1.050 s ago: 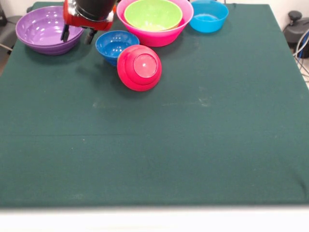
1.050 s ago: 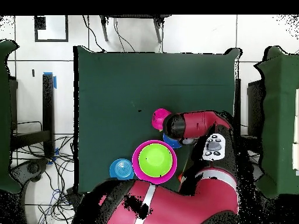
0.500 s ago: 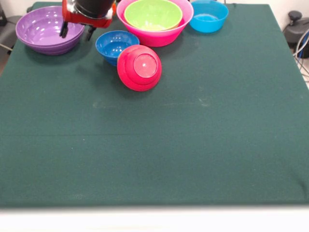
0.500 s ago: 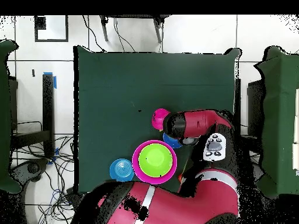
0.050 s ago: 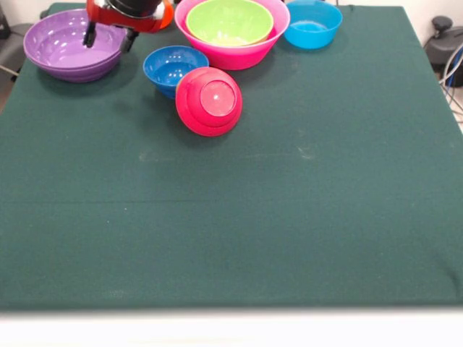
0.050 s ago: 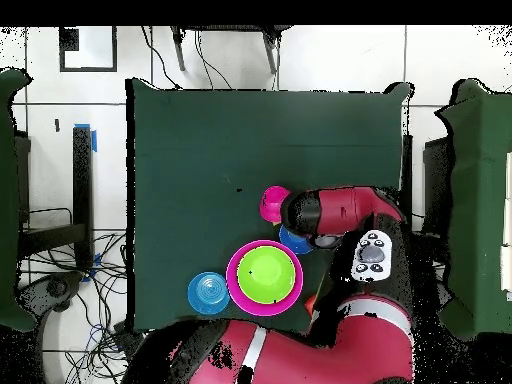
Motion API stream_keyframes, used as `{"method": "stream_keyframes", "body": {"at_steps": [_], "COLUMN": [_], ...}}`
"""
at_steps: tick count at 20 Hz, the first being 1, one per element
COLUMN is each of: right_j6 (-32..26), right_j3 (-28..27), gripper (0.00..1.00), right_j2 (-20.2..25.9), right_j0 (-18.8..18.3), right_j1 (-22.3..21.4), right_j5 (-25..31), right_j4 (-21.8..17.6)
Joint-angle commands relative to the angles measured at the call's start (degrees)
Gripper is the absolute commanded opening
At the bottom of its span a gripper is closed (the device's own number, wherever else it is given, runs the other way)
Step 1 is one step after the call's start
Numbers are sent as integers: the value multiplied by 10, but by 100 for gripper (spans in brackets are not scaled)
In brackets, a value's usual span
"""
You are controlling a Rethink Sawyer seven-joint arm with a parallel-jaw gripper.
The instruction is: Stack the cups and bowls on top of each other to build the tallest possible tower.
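Front view: spread jaws over glossy round purple bowl, seemingly empty

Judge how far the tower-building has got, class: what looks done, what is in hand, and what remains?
Done: only the lime green bowl sits nested in the pink bowl; no tower stands. In hand: nothing; the hand hangs open and empty over the purple bowl. Left: the tipped crimson bowl, dark blue bowl and light blue bowl lie unstacked. No cups show.
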Motion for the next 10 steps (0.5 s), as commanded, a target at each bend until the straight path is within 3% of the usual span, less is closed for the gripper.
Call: {"method": "stream_keyframes", "body": {"at_steps": [1,5,10], "right_j6": [27,43,43], "right_j3": [50,46,45], "gripper": [100,100,100], "right_j2": [57,59,51], "right_j0": [-23,-26,-22], "right_j1": [63,93,102], "right_j5": [-96,-134,-138], "right_j4": [-28,-27,-20]}}
